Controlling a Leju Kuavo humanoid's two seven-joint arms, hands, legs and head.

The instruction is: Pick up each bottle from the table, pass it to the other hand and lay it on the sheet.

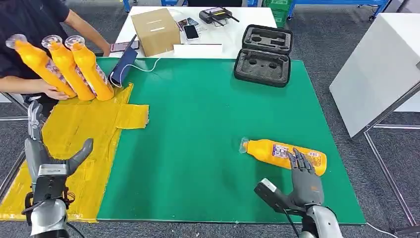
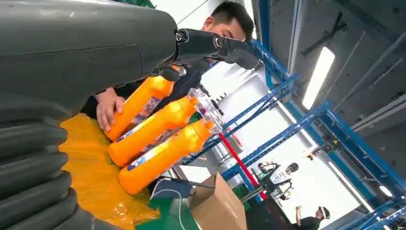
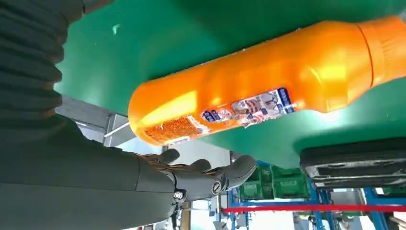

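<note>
One orange bottle (image 1: 283, 154) lies on its side on the green surface (image 1: 198, 139), near the front right corner, with its cap pointing toward the middle. My right hand (image 1: 303, 177) is just beside it, on the near side. Its fingers (image 1: 299, 161) are spread apart and hold nothing. In the head view the tips look like they reach over the bottle's edge, but I cannot tell if they touch it.

Three more orange bottles (image 1: 64, 67) are at the back left corner, on the yellow sheet (image 1: 84, 134). A person's hand (image 1: 52, 90) is on them.

My left hand (image 1: 42, 158) waits over the yellow sheet by the front left edge. Its fingers are open and it holds nothing.

I think I am at the picking-up step for the last bottle. Next I need to bring my right hand around the fat middle of the bottle and close the fingers on it. The bottle is round and smooth, so it could roll away if I push it sideways. Then I lift it and bring it toward my left hand for the pass.
</note>
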